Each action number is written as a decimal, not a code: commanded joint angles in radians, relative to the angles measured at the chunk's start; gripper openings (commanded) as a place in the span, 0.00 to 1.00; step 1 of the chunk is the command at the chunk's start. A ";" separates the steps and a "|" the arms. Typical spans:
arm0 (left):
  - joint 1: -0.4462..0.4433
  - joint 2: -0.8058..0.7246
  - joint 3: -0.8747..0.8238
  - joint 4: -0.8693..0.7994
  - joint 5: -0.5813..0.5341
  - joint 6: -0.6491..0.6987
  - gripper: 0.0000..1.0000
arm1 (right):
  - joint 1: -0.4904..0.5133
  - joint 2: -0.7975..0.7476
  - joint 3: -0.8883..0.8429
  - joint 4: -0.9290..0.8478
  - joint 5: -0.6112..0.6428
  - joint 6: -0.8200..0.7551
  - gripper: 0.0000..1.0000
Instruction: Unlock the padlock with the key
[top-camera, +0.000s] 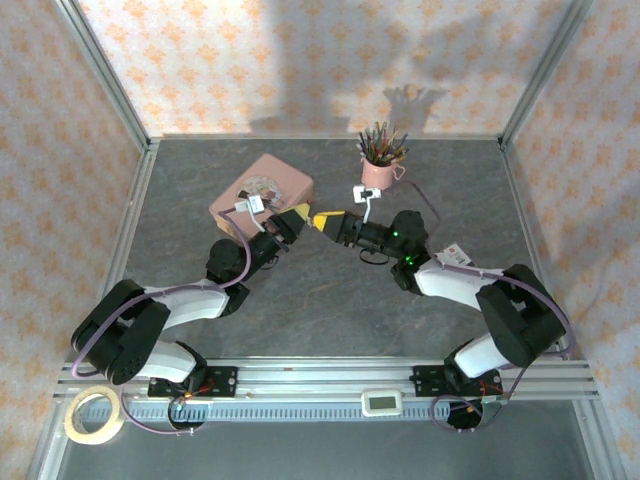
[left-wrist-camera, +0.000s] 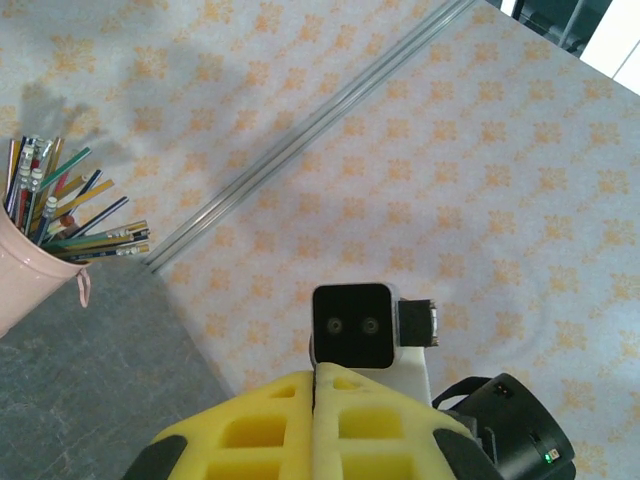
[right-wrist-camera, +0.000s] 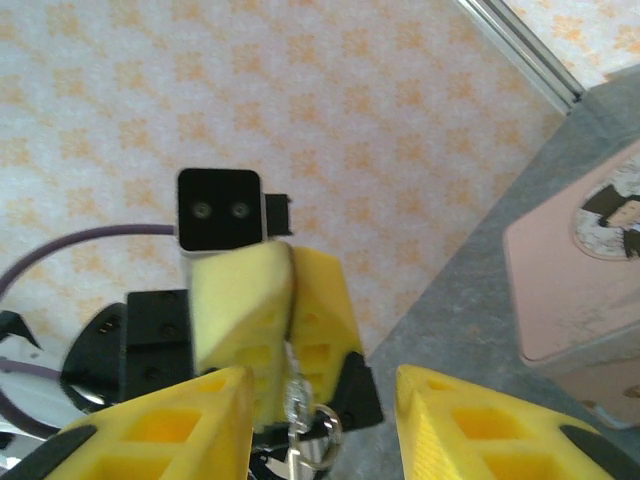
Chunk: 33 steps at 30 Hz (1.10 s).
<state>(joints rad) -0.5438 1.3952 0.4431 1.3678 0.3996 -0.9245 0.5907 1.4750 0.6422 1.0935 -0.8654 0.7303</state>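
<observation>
I see the two arms reaching toward each other over the middle of the grey counter (top-camera: 330, 310), their tips meeting just right of the pink tin (top-camera: 262, 188). The left tool (top-camera: 299, 214) is clenched: in its own wrist view the two yellow fingers (left-wrist-camera: 275, 392) press together with no gap. In the right wrist view a small silvery piece hangs out of that seam. I take it for the key (right-wrist-camera: 294, 405), with a little ring (right-wrist-camera: 328, 428) beside it, though it is too small for me to read any detail. So the key is off the counter, pinched in the left tool and dangling between the fingers of the right tool (right-wrist-camera: 320, 395). The right tool is released, its yellow fingers standing apart on either side of the key, and I cannot tell whether either one touches it. A pink cup of pencils (top-camera: 381, 165) stands far and right of the meeting point, near the back wall.
</observation>
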 joint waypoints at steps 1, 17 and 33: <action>-0.010 0.008 -0.009 0.086 -0.022 -0.015 0.00 | 0.014 0.008 -0.002 0.108 -0.023 0.038 0.41; -0.022 0.001 -0.022 0.106 -0.051 -0.022 0.00 | 0.043 0.070 0.033 0.144 -0.017 0.056 0.19; -0.028 0.014 -0.043 0.140 -0.063 -0.049 0.00 | 0.046 0.091 0.033 0.186 -0.001 0.089 0.15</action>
<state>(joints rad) -0.5632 1.3968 0.4038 1.4330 0.3389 -0.9646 0.6308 1.5463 0.6498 1.2057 -0.8612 0.8017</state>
